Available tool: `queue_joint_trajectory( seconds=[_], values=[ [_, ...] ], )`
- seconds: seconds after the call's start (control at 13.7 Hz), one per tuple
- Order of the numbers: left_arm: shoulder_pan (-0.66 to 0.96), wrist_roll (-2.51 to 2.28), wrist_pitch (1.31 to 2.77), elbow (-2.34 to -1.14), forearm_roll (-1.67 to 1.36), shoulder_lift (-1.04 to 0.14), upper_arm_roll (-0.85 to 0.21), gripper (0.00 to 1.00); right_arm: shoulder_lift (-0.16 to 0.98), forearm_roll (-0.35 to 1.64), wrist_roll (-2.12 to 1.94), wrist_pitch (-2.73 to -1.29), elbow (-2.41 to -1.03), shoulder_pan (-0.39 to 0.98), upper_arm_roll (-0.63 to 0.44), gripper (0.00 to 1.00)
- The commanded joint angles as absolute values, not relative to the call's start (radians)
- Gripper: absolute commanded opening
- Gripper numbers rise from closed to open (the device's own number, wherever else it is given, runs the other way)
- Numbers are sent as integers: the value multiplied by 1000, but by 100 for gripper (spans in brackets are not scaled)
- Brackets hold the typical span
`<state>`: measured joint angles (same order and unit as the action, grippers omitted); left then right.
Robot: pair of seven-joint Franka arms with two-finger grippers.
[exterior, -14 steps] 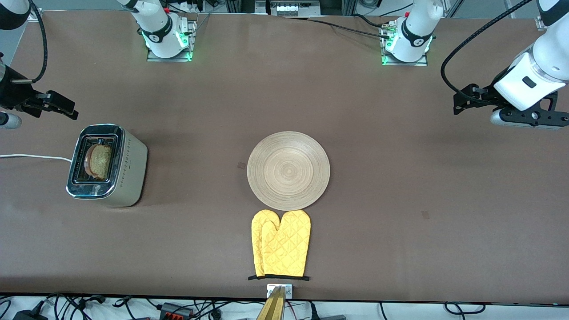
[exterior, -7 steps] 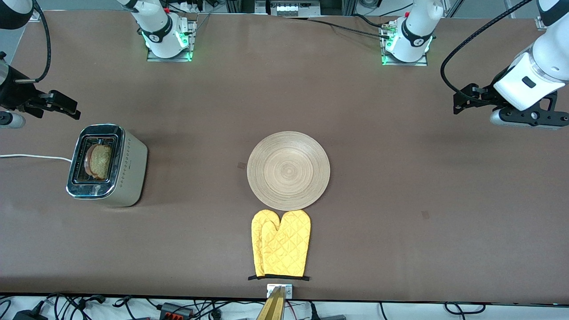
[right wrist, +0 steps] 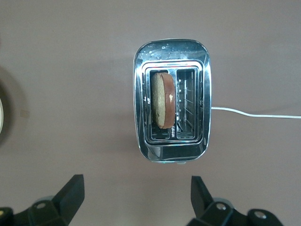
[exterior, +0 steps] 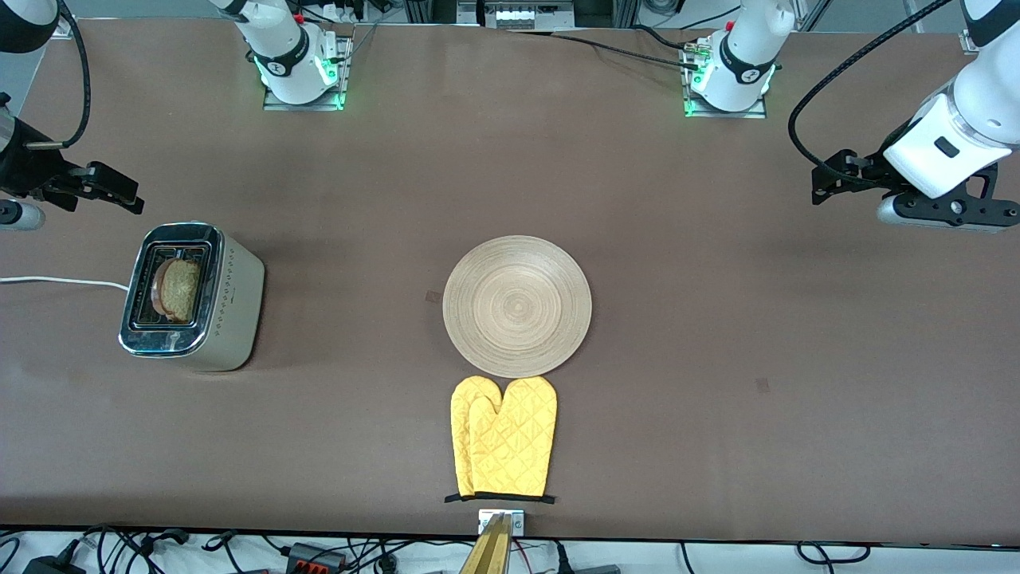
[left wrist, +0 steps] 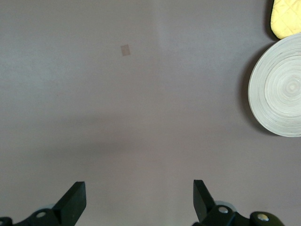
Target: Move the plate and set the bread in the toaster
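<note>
Well, the squarish tan slice of bread [exterior: 177, 288] with its dark crust stands on edge in one slot of the boxy cream toaster [exterior: 191, 296] with the chrome top, at the middle left of the front view, so that half looks done. The big round light-wood plate [exterior: 517, 305] lies bare at the centre, touching the yellow quilted oven mitt [exterior: 503, 438] just below it. Right gripper [exterior: 107, 190] hangs above the toaster at the left edge, jaws spread and empty. Left gripper [exterior: 833, 177] waits at the right edge, jaws spread too, over bare brown table [exterior: 757, 319].
</note>
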<state>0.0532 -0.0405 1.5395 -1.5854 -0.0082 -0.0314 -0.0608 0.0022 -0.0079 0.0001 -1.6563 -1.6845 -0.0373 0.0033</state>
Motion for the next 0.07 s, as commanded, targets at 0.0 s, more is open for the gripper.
queue_joint_trajectory(
  seconds=[0.0],
  values=[
    [52,-52,1519,-1560,12,-38,-67,100,-8,-9,-14,-1647,-1687,-55,23,100]
  ],
)
